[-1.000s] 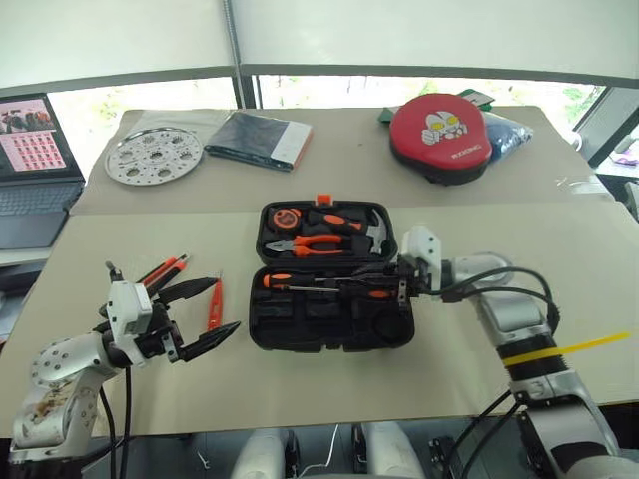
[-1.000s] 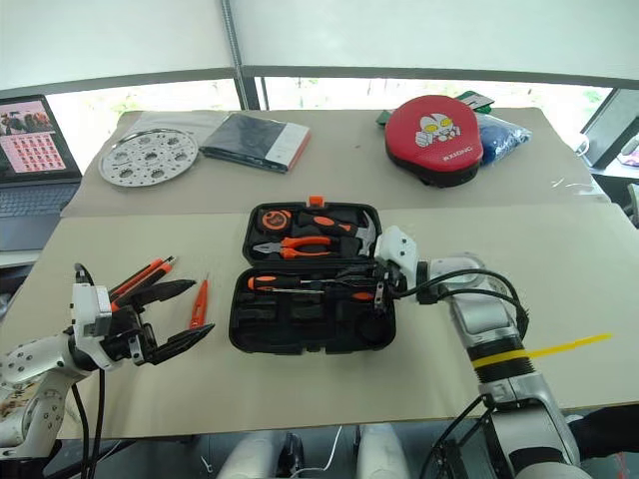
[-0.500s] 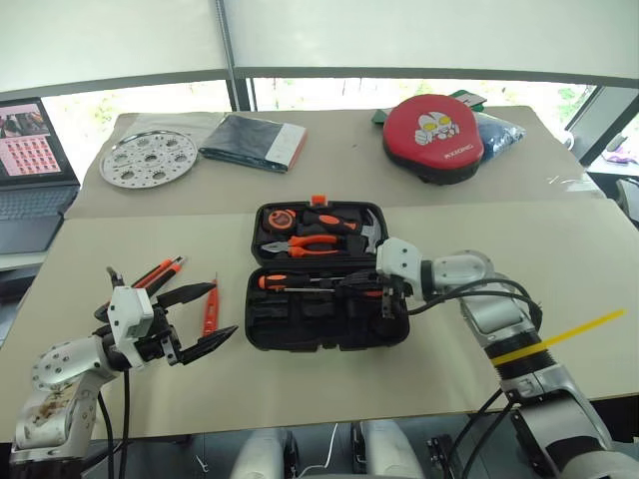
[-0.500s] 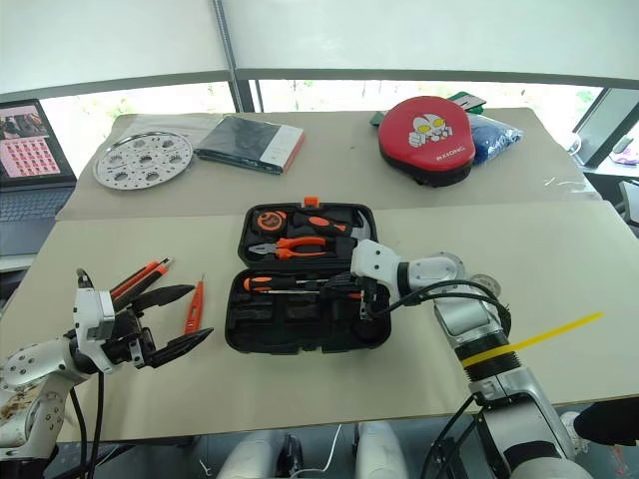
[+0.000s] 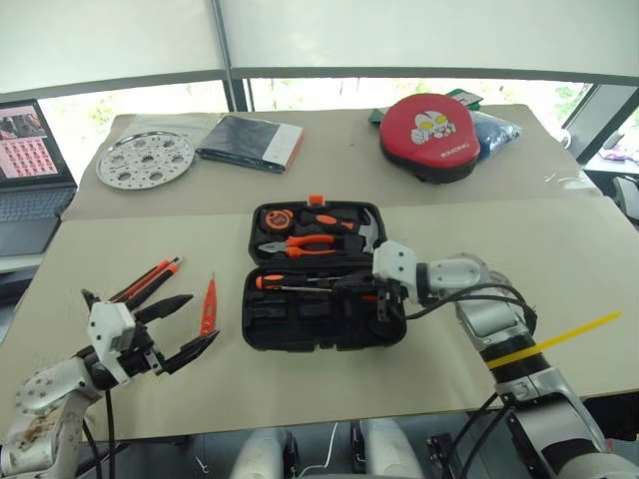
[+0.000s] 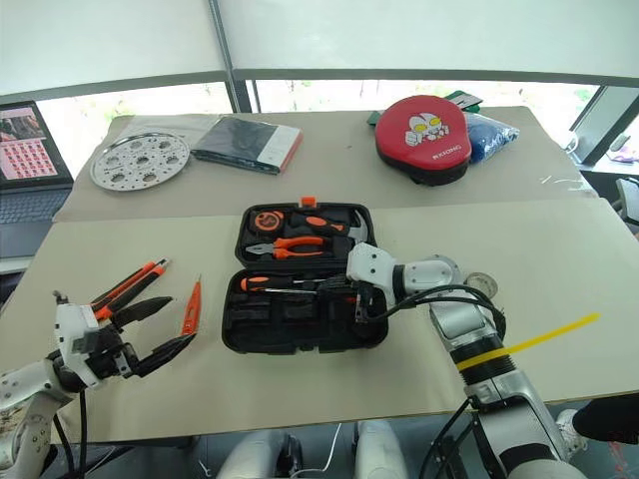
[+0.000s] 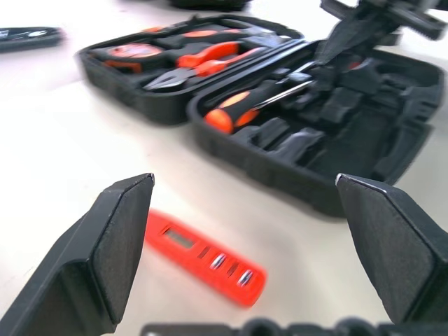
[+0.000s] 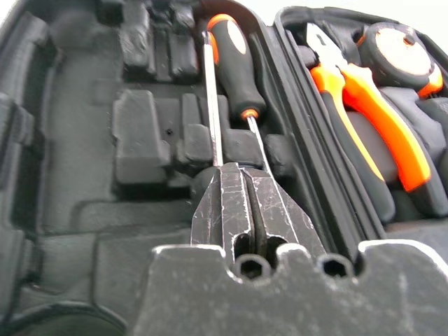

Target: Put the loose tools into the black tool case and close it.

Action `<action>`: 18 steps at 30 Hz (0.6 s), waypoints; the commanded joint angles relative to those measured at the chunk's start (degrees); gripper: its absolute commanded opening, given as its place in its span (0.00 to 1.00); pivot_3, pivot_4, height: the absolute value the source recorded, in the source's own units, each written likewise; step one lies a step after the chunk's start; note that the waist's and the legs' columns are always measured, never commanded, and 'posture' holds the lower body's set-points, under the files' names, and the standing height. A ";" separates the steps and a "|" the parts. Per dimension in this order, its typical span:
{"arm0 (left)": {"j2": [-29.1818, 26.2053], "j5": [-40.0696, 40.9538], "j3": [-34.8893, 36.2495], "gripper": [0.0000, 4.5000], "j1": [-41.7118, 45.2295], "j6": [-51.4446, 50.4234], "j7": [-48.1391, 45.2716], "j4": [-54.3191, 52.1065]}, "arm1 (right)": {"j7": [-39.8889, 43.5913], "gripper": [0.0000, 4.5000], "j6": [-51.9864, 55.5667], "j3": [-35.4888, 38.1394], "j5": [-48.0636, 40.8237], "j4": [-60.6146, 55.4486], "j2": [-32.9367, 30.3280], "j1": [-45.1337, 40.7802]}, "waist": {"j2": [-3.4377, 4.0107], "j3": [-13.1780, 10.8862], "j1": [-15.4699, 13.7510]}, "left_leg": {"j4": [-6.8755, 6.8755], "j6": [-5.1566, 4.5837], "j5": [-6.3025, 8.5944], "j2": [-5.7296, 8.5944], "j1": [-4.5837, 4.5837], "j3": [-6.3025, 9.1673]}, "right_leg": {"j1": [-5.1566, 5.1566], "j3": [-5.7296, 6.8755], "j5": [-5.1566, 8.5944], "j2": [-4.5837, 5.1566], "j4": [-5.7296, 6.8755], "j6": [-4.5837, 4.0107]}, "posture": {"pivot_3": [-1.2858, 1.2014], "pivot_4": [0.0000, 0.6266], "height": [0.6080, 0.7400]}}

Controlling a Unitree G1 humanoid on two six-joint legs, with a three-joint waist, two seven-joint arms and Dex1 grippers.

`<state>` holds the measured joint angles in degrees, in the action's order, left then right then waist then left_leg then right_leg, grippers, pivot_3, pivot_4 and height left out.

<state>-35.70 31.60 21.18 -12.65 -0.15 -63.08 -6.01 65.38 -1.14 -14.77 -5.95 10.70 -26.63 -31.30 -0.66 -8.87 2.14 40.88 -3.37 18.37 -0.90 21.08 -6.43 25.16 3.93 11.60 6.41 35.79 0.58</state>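
The black tool case (image 5: 262, 325) lies open at the table's middle. Its near half holds an orange-and-black screwdriver (image 5: 285, 283). My right gripper (image 5: 351, 285) is shut and hovers low over that half. Its tips (image 8: 241, 178) sit right at the thin shafts of the screwdriver (image 8: 233, 54) and of a second one; I cannot tell if they touch. My left gripper (image 5: 192, 321) is open near the table's front left. The slim orange tester pen (image 7: 203, 257) lies on the table between its spread fingers (image 7: 115, 241). The orange-black utility knife (image 5: 150, 281) lies further left. A small grey tape roll (image 6: 480, 285) sits behind my right forearm.
The case's far half holds orange-handled pliers (image 5: 300, 244), a hammer (image 5: 371, 232) and a tape measure. At the back are a laptop (image 5: 30, 160), a perforated metal disc (image 5: 145, 160), a dark flat book (image 5: 250, 142) and a red round pad (image 5: 431, 135).
My left gripper has drawn back left and toward the table's front edge, still open. My right gripper has edged left over the case's near half and rolled, still shut.
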 commanded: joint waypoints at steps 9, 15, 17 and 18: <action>-0.66 0.99 -1.83 1.00 2.95 -1.87 1.21 -6.71 | -2.68 0.00 1.66 -1.28 2.33 4.86 2.18 -2.95 | 0.00 0.00 -0.27 | 0.01 -0.01 0.01 0.04 0.00 0.00 | 0.00 0.01 -0.01 0.04 0.03 -0.01 | 0.52 0.24 1.00; -1.04 1.01 -2.34 1.00 3.90 -3.58 2.13 -8.45 | -1.56 0.00 4.44 -3.72 4.67 5.77 1.46 -3.37 | 0.00 0.00 -0.28 | 0.01 -0.01 0.00 0.04 -0.02 0.01 | -0.03 0.01 -0.01 0.03 0.05 -0.02 | 0.52 0.24 1.00; -1.24 1.06 -2.39 1.00 4.19 -4.43 2.63 -9.24 | -0.72 0.00 3.61 -6.39 6.85 5.22 1.36 -3.22 | 0.00 0.01 -0.29 | 0.02 -0.01 0.01 0.04 -0.03 0.01 | -0.05 0.01 -0.01 0.03 0.05 -0.02 | 0.52 0.24 1.00; -1.29 1.04 -2.38 1.00 4.26 -4.69 2.75 -9.46 | -0.63 0.00 2.89 -7.30 7.57 5.07 1.47 -3.24 | 0.00 0.01 -0.29 | 0.02 -0.01 0.00 0.04 -0.05 0.01 | -0.07 0.01 -0.01 0.03 0.05 -0.02 | 0.52 0.24 1.00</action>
<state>-36.16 31.72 18.66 -9.01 -4.21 -60.88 -13.11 63.68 1.41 -18.06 -1.84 14.85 -24.51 -35.79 -0.66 -8.86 1.85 40.90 -3.38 18.38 -0.87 20.99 -6.42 25.08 3.93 11.59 6.44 35.84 0.56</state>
